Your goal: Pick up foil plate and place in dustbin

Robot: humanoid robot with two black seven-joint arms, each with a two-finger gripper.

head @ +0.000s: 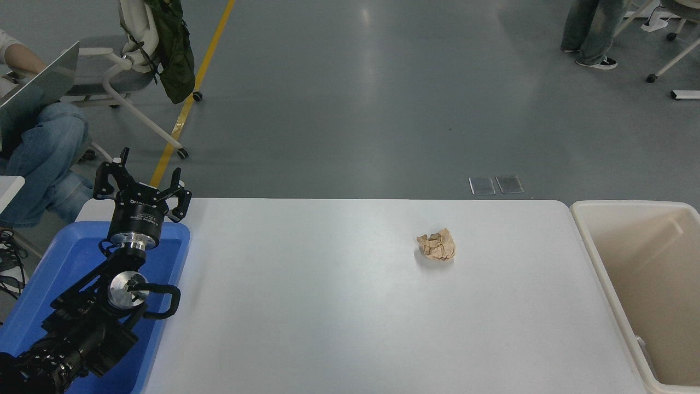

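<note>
The foil plate is out of view in the head view. The dustbin point(629, 204) is a large beige bin standing against the table's right end, and its deep inside shows plain walls. My left gripper point(143, 176) is parked at the lower left above the blue tray, with its fingers spread open and nothing between them. My right arm and gripper are out of view.
A small crumpled brown paper ball point(436, 244) lies on the white table point(328, 306), right of centre. A blue tray point(65, 251) sits at the table's left end under my left arm. A seated person point(38, 148) is at the far left, and another person's legs point(588, 30) stand at the top right.
</note>
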